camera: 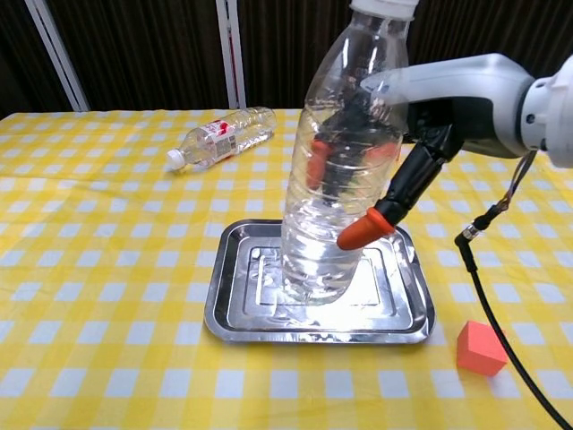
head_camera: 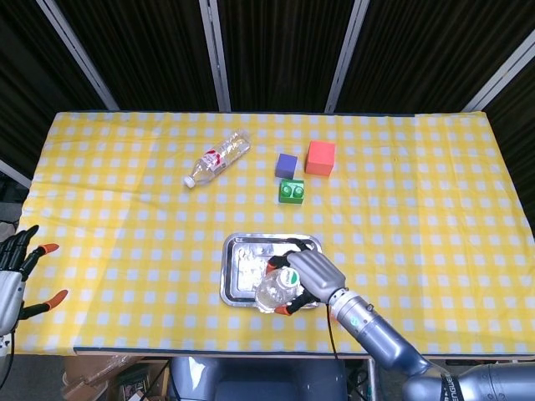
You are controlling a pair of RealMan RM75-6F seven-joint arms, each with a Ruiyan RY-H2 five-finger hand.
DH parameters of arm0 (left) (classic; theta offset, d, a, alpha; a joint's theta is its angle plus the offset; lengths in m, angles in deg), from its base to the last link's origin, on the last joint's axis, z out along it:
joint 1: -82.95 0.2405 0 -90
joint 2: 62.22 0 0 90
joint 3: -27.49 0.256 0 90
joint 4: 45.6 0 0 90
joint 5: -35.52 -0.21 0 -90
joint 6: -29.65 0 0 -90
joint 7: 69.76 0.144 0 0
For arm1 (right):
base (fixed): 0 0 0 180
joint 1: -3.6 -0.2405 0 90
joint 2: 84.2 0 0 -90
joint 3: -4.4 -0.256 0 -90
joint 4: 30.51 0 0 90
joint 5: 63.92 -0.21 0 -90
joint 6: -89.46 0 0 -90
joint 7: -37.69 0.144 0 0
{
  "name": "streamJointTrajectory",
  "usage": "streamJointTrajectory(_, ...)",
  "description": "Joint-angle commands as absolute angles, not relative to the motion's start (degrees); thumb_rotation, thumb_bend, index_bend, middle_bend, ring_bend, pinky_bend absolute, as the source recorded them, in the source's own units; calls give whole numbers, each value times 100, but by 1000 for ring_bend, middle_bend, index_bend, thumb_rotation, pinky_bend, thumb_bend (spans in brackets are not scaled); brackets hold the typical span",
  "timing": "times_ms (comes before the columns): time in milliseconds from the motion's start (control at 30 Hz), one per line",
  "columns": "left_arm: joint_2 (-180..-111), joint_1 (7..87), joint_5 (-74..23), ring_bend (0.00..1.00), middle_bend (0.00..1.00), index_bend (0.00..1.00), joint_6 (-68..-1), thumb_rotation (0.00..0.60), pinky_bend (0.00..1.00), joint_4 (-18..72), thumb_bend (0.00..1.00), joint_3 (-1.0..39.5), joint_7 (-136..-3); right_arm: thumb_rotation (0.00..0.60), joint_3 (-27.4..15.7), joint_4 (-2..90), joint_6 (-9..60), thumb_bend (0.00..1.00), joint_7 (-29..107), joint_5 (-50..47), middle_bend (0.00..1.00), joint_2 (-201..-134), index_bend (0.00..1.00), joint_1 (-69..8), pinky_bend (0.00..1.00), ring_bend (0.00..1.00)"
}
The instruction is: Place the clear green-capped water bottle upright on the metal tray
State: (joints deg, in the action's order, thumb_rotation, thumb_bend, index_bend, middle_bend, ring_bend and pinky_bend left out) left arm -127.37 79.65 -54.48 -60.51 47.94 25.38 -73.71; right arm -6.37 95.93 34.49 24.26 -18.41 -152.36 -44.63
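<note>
Shiny metal forms the rectangular tray point(camera: 235, 309), which lies on the yellow-and-white checked tablecloth point(head_camera: 125, 209) at the near middle of the table. In the air above it is the clear green-capped water bottle point(camera: 338, 179), partly filled with water, upright over the tray's middle. The right hand point(head_camera: 313, 273) grips the bottle around its upper body: its orange-tipped fingers point(camera: 362, 231) wrap the side facing the chest camera, and more fingertips show through the clear plastic on the far side. In the head view the green cap shows just left of the hand's knuckles.

The left hand point(head_camera: 15, 280) hangs off the table's left edge, its fingers spread and holding nothing.

A second clear plastic bottle with a white cap point(head_camera: 217, 158) lies on its side at the far left of the cloth. A small red cube point(camera: 481, 348) sits just right of the tray.
</note>
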Motion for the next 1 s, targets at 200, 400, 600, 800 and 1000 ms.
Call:
streamJointTrajectory(200, -12721, 7969, -5413, 0, 6, 244, -6038, 600, 0, 4807, 185, 2532, -7382, 600, -380, 9247, 3403, 206, 2939, -1715, 584, -13974, 736, -3847, 0, 329)
streamJointTrajectory(400, -12688, 7993, -5433, 0, 6, 244, -6088, 600, 0, 4850, 185, 2535, -7429, 600, -160, 9029, 3477, 211, 4128, -414, 584, -13175, 736, -2999, 0, 329)
streamJointTrajectory(600, -12697, 7978, -5477, 0, 6, 244, -6064, 600, 0, 4862, 185, 2557, -7400, 600, -22, 8919, 3639, 214, 4918, 647, 584, -13094, 736, -2676, 0, 329)
streamJointTrajectory(800, -12675, 7991, -5453, 0, 6, 244, -6093, 600, 0, 4857, 185, 2537, -7462, 600, -26, 8992, 3838, 215, 4771, 803, 584, -13606, 736, -2807, 0, 329)
streamJointTrajectory(1000, -12639, 7999, -5471, 0, 7, 244, -6121, 600, 0, 4846, 185, 2534, -7566, 600, -38, 8984, 3922, 215, 3933, 342, 584, -14349, 736, -3084, 0, 329)
